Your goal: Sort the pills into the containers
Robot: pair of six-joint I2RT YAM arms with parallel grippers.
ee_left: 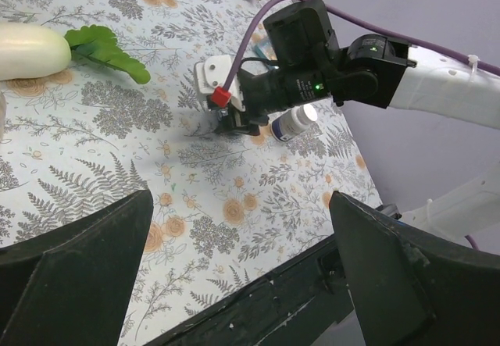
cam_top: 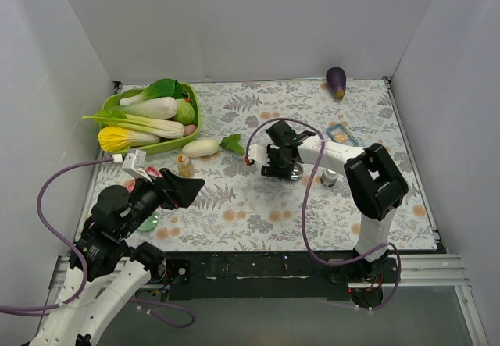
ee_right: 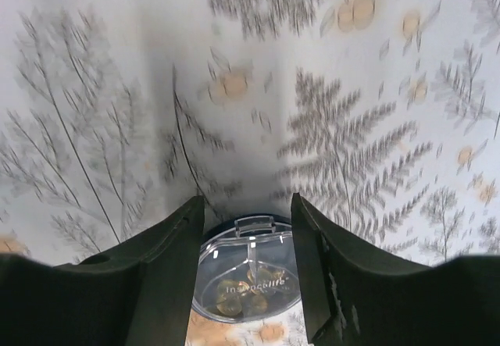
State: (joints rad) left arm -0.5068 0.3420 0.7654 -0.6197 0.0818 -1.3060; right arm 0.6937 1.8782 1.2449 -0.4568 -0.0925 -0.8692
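A round clear container (ee_right: 248, 283) with a hinged lid lies on the floral cloth, with several yellowish pills (ee_right: 234, 303) inside. My right gripper (ee_right: 247, 205) reaches down over it, a finger pressed against each side. From above, the right gripper (cam_top: 283, 168) is at mid-table with the container's rim (cam_top: 296, 174) just showing. The right gripper (ee_left: 230, 123) also shows in the left wrist view. My left gripper (cam_top: 184, 190) hovers open at the near left, and the left gripper (ee_left: 241, 229) has nothing between its fingers.
A small white bottle (cam_top: 329, 178) stands just right of the right gripper. A blue tray (cam_top: 341, 133) lies behind it. A green vegetable basket (cam_top: 191, 131), a white radish (cam_top: 201, 148), an amber bottle (cam_top: 185, 165), a green dish (cam_top: 148, 222) and an eggplant (cam_top: 336, 82) are around.
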